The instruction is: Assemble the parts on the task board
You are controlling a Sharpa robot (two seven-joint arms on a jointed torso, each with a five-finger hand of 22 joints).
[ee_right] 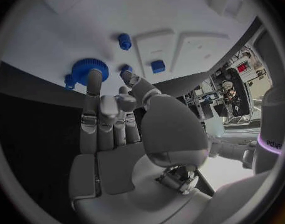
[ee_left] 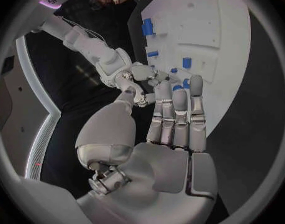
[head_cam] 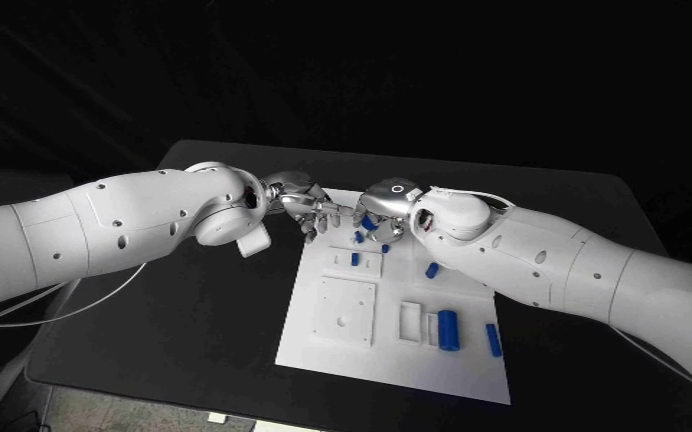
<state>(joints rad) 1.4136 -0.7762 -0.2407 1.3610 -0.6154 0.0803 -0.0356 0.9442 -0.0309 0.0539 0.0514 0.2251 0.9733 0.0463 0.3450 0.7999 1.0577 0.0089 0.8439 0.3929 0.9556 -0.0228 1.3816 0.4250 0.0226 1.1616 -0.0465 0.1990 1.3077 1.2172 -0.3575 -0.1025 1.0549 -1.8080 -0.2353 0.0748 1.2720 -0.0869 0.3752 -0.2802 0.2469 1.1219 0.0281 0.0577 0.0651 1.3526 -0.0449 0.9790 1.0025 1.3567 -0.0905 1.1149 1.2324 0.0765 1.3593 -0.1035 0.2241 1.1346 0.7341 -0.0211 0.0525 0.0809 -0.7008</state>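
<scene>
The white task board [head_cam: 378,364] lies in the middle of the table. My left hand [head_cam: 306,208] hovers at the board's far left corner with its fingers [ee_left: 177,115] straight and apart, holding nothing. My right hand [head_cam: 388,204] hangs over the far edge, close to the left hand. One of its fingertips [ee_right: 92,84] reaches a round blue toothed part [ee_right: 89,69], and a small blue piece [ee_right: 125,71] sits just past the thumb; nothing is plainly gripped. More blue parts stand on the board nearby [head_cam: 385,247], [head_cam: 355,259], [head_cam: 431,270].
A larger blue cylinder [head_cam: 449,329] and a slim blue piece [head_cam: 493,339] lie at the board's near right. White raised blocks [head_cam: 346,310] occupy the board's middle. Black table [head_cam: 188,332] surrounds the board on all sides.
</scene>
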